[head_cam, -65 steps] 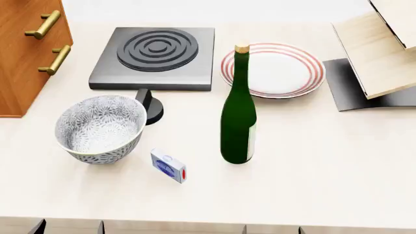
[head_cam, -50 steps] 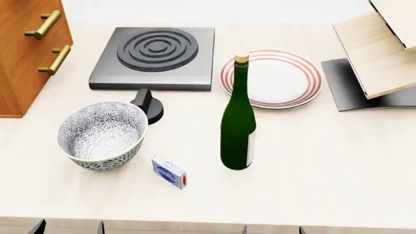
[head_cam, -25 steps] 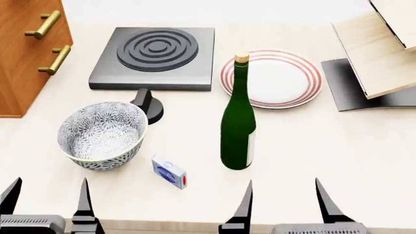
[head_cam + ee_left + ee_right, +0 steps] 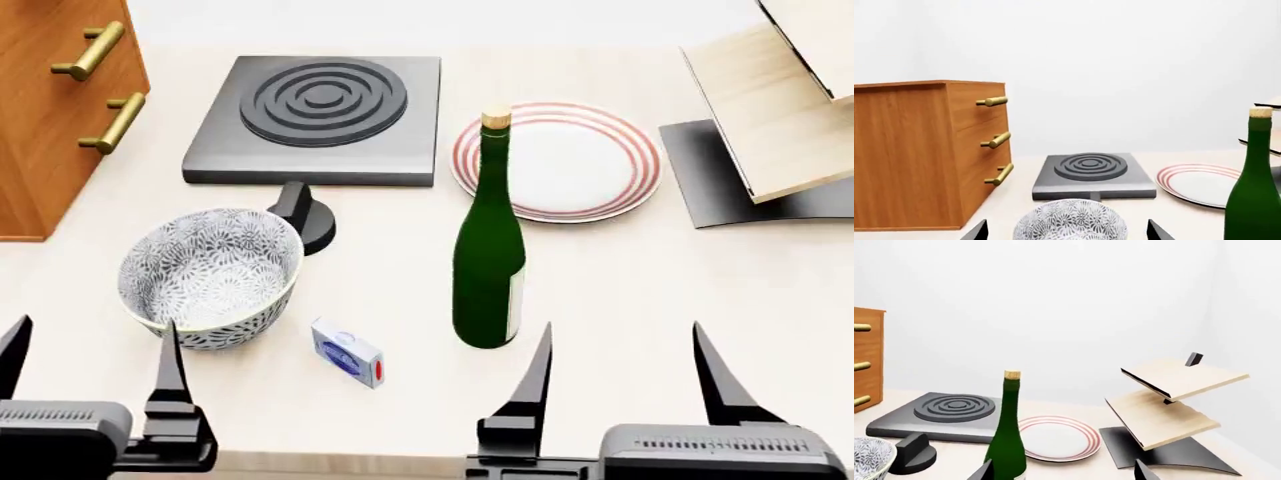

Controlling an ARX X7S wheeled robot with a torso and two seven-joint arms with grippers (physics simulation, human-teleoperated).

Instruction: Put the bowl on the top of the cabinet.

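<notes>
Now the bowl sits upright on the table, nothing inside; my left gripper and right gripper stand open.

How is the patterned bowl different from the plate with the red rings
The bowl is deep with tall sides; the plate is flat and shallow. The bowl carries a fine grey leaf pattern inside and out, while the plate is plain white with red rings at its rim. The bowl sits near the left gripper in front of the hob; the plate lies beside the hob, behind the bottle. Both are round, white and empty.
</notes>
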